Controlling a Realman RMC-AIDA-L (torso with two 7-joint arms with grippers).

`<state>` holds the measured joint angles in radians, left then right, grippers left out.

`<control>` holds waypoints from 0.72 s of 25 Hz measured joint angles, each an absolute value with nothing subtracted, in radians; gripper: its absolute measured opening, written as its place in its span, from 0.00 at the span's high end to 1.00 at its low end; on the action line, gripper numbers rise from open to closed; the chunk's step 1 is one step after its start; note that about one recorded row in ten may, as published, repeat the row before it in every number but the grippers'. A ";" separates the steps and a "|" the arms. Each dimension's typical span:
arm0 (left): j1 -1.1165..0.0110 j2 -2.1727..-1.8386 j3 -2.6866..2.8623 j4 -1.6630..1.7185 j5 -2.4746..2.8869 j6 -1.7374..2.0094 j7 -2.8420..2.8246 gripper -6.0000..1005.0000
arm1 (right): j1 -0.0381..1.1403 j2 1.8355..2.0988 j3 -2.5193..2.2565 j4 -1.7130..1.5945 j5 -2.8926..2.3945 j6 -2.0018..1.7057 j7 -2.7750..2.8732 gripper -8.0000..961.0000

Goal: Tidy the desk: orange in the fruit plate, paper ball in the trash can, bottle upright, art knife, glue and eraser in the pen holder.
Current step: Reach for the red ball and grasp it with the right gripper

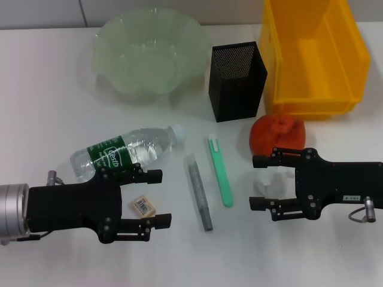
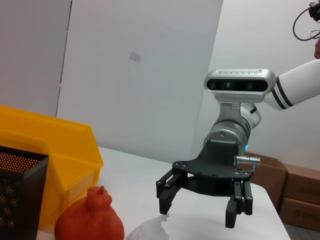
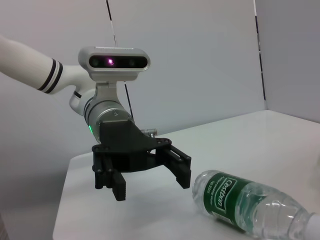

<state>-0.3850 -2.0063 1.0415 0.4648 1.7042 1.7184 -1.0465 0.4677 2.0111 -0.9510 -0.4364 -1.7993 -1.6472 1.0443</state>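
You are risking a nudge: the right gripper (image 1: 262, 182) is straddling the paper ball (image 1: 267, 183), and the orange (image 1: 278, 134) is sitting just beside it at 12 o'clock, so a careless close could be rolling the fruit. Its jaws are standing wide open, gripping nothing. The left gripper (image 1: 158, 198) is hanging wide open around the eraser (image 1: 144, 206), with the bottle (image 1: 125, 152) lying at its 12 o'clock.

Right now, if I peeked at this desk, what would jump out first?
Probably the big bright-yellow plastic trash can at the back right, with the red-orange orange just before it. Near the front, two open black grippers hover: the left gripper by the lying clear bottle, the right gripper over the white paper ball.
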 joint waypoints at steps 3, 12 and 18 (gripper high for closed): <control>-0.385 -2.006 1.042 0.465 1.704 1.718 -1.046 0.19 | 0.469 2.011 -0.951 -0.437 -1.799 -1.646 1.045 0.15; -0.385 -2.008 1.042 0.477 1.704 1.720 -1.048 0.19 | 0.472 2.008 -0.951 -0.437 -1.800 -1.645 1.049 0.15; -0.385 -2.007 1.042 0.477 1.704 1.721 -1.049 0.19 | 0.474 2.008 -0.954 -0.437 -1.802 -1.640 1.053 0.15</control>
